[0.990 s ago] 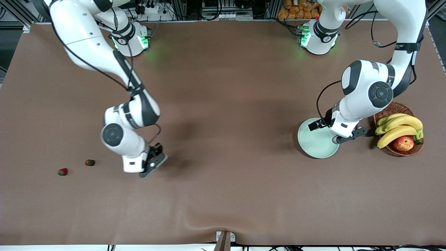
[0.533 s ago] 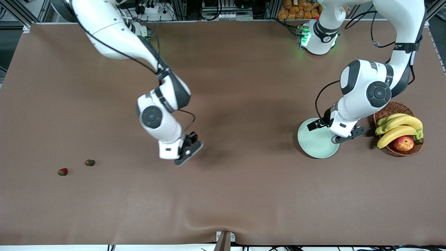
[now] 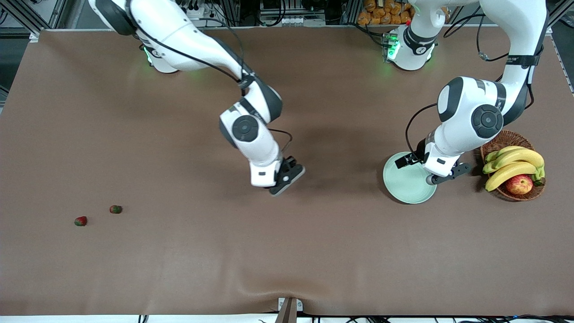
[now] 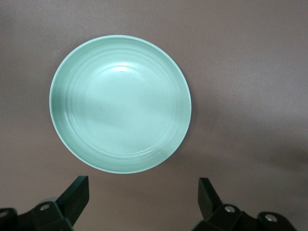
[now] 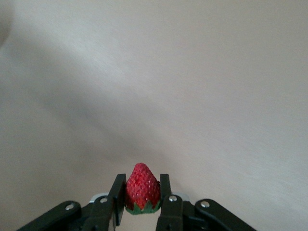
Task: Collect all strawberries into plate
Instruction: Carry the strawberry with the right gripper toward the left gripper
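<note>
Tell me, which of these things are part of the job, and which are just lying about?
Part of the job:
- held strawberry, pinched in the right claw over mid-table
- two loose strawberries at the right arm's end
- mint-green plate, bare, under the open left claw

Just lying about:
- wicker basket beside the plate
- bananas
- apple

no legible text or labels anywhere

- A wicker basket (image 3: pixel 497 144) sits at the left arm's end of the brown counter (image 3: pixel 287 251).
- It holds bananas (image 3: pixel 513 163) and an apple (image 3: pixel 519 184).
</note>
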{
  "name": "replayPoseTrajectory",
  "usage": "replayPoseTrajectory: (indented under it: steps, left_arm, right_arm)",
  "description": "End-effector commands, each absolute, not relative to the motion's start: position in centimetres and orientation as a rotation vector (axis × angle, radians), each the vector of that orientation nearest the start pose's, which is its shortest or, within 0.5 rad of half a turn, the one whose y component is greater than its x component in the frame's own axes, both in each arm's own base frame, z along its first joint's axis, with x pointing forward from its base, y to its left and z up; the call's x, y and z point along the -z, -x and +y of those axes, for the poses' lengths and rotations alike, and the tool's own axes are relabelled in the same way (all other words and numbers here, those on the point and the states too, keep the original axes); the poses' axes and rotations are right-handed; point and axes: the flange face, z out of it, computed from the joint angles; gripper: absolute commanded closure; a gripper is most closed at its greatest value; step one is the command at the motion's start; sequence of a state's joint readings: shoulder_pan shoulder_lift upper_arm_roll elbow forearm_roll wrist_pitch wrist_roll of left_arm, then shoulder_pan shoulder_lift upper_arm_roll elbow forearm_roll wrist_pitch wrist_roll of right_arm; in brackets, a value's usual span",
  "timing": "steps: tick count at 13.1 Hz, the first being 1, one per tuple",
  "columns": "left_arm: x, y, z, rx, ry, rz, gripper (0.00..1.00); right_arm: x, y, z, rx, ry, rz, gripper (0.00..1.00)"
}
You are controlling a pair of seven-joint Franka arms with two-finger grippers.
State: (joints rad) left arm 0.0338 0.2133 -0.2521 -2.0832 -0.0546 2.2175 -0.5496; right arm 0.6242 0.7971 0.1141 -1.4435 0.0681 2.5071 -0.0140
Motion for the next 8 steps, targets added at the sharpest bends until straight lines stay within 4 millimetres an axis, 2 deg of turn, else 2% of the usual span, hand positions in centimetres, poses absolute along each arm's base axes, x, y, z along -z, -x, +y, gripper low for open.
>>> replayPoseTrajectory:
  steps: [1, 5, 8]
  left_arm:
    - [-32.2, -55.6, -12.8, -0.174, 3.147, -0.62, 0.0]
    - [-31.7, -55.8, -13.4, -0.181, 3.148, -0.62, 0.0]
    - [-31.7, -55.5, -14.5, -0.185, 3.135, -0.665, 0.0]
  right_arm:
    - [-22.7, -56.5, 52.6, 0.341, 2.747, -0.832, 1.0]
    - [-20.9, -54.4, 56.9, 0.381, 2.714, -0.759, 1.0]
    - [-19.1, -53.0, 58.2, 0.403, 2.694, -0.772, 1.0]
